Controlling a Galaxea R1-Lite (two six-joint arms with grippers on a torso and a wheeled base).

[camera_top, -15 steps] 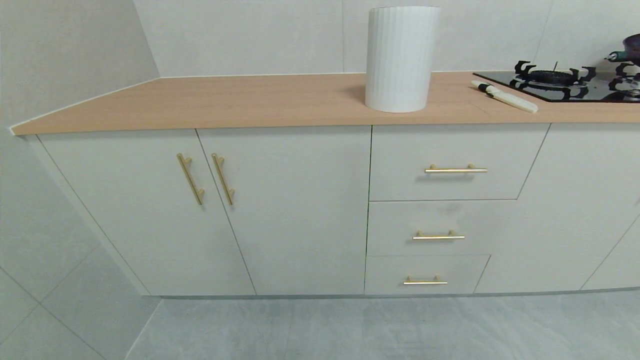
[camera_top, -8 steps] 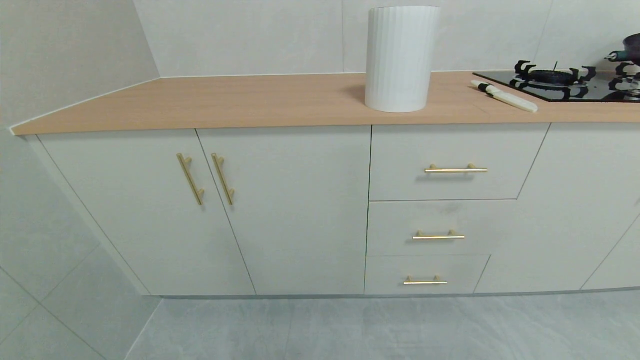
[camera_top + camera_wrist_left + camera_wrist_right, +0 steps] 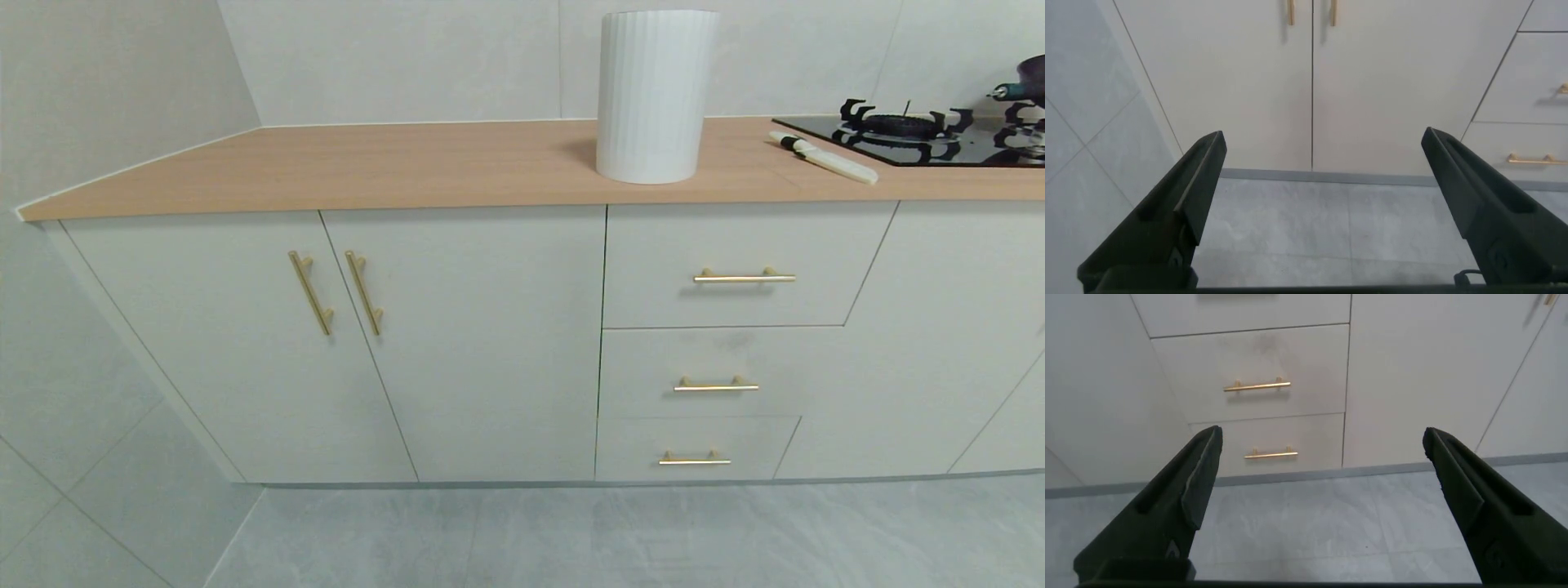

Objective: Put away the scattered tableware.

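Left gripper [image 3: 1323, 137] and right gripper [image 3: 1323, 434] hang released, empty; knife [image 3: 823, 158] lies upper right, probably best approached from above, gripping the handle.

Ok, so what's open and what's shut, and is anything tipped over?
Left gripper: open, holding nothing.
Right gripper: open, holding nothing.
Left cupboard door: shut.
Right cupboard door: shut.
Top drawer: shut.
Middle drawer: shut.
Bottom drawer: shut.
White canister: standing upright on the counter.
Knife: lying flat on the counter.
Stove burner: no flame showing.
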